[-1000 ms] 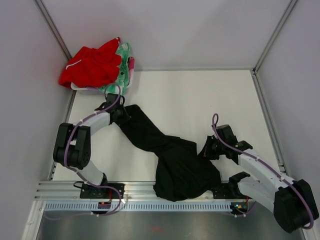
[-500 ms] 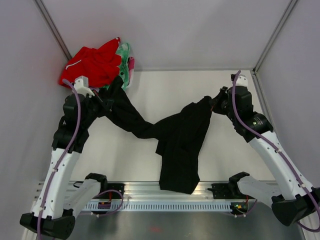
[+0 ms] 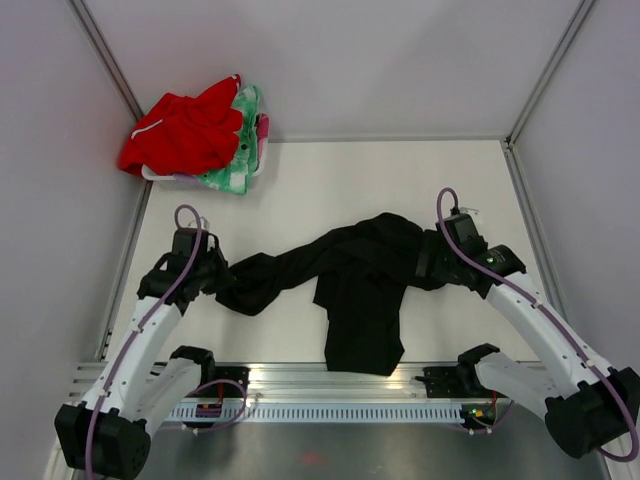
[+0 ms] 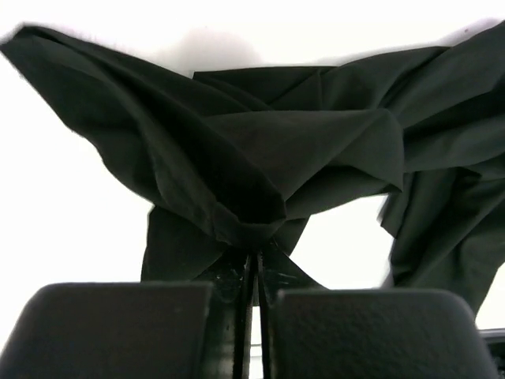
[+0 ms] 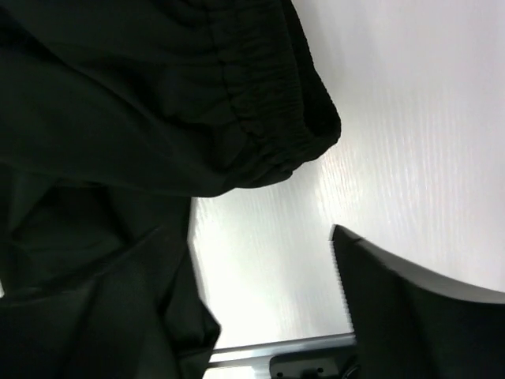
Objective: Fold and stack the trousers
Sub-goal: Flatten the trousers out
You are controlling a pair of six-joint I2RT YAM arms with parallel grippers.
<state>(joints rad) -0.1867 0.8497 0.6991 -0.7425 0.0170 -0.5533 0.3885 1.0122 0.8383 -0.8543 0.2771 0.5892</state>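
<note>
Clamping a fold of the black trousers (image 3: 355,290) in the left gripper (image 4: 254,270). Holding the right gripper (image 3: 425,268) spread — released, waistband (image 5: 268,118) lying free beside it. Sprawling crumpled on the table (image 3: 330,190) between both grippers.

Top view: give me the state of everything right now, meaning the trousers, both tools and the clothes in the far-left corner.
trousers: unfolded, rumpled across the table
left tool: shut on one end of the trousers
right tool: open, waistband lying free beside it
red garment: bunched in a heap
green-and-pink cloth: crumpled, partly under the red garment
</note>
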